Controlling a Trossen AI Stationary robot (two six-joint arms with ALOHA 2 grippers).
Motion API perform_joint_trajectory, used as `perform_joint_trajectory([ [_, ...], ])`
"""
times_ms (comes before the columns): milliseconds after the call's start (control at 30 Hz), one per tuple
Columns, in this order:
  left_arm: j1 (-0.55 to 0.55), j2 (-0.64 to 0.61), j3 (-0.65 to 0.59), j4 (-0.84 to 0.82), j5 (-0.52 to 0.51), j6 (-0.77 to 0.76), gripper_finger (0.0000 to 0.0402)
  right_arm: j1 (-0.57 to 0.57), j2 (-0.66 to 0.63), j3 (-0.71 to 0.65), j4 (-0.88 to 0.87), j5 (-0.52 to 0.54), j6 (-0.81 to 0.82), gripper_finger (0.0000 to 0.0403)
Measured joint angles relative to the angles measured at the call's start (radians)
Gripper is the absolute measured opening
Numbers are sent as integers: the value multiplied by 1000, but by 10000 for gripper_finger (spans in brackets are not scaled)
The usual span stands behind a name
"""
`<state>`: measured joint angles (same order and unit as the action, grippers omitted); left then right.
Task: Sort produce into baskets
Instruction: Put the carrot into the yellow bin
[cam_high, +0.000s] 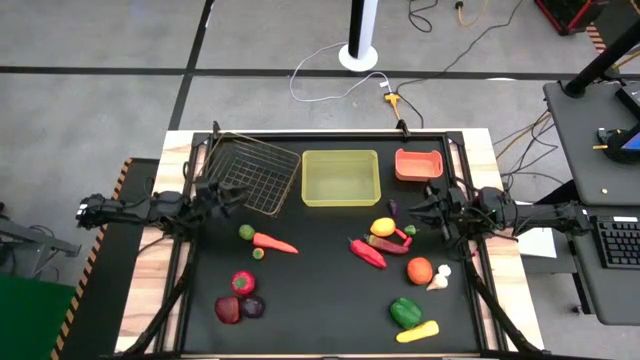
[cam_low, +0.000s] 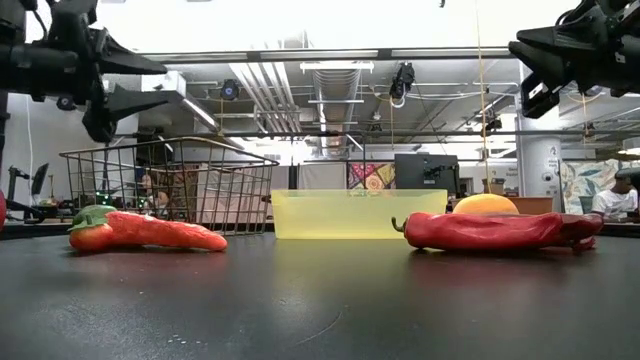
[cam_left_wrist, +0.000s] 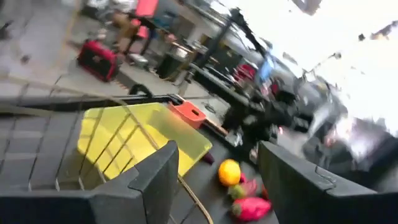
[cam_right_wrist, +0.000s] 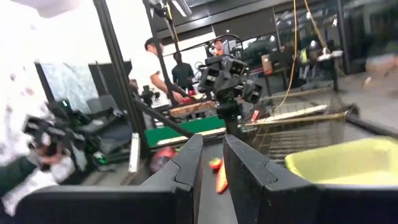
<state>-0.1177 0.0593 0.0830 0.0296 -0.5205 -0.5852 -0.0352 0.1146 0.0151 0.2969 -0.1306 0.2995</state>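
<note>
The produce lies scattered on the black table (cam_high: 320, 310): a lime (cam_high: 246, 232), a carrot (cam_high: 273, 243), a lemon (cam_high: 382, 227), red chilies (cam_high: 367, 253), a tomato (cam_high: 419, 270), garlic (cam_high: 439, 278), a green pepper (cam_high: 405, 312) and a purple beet (cam_high: 252, 307). Along the far edge stand the wire basket (cam_high: 250, 172), the yellow-green tray (cam_high: 341, 177) and the salmon bin (cam_high: 418, 164). My left gripper (cam_left_wrist: 217, 155) hovers open and level at the left edge, near the wire basket. My right gripper (cam_right_wrist: 212, 146) hovers shut at the right edge, above the lemon's side.
Both arms hang well above the table top, the left gripper (cam_low: 135, 85) and the right gripper (cam_low: 545, 70) high in the low view. Cables run on the floor beyond the far edge. People stand in the room (cam_right_wrist: 155, 68) beyond the table.
</note>
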Motion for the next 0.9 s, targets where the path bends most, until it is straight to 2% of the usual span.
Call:
perform_joint_trajectory([
  [133, 0, 0, 0, 0, 7, -85, 203, 0, 0, 0, 5, 0, 54, 57],
  [267, -1, 1, 0, 38, 108, -83, 203, 0, 0, 0, 8, 0, 48, 57],
  [433, -8, 52, 0, 180, 232, -67, 203, 0, 0, 0, 20, 0, 33, 57],
  [667, -28, 215, 19, 262, 251, -63, 203, 0, 0, 0, 34, 0, 55, 57],
  [833, -60, 371, 105, 245, 263, -44, 203, 0, 0, 0, 78, 4, 35, 57],
  [900, -76, 434, 161, 182, 276, -23, 203, 0, 0, 0, 82, 30, 41, 57],
])
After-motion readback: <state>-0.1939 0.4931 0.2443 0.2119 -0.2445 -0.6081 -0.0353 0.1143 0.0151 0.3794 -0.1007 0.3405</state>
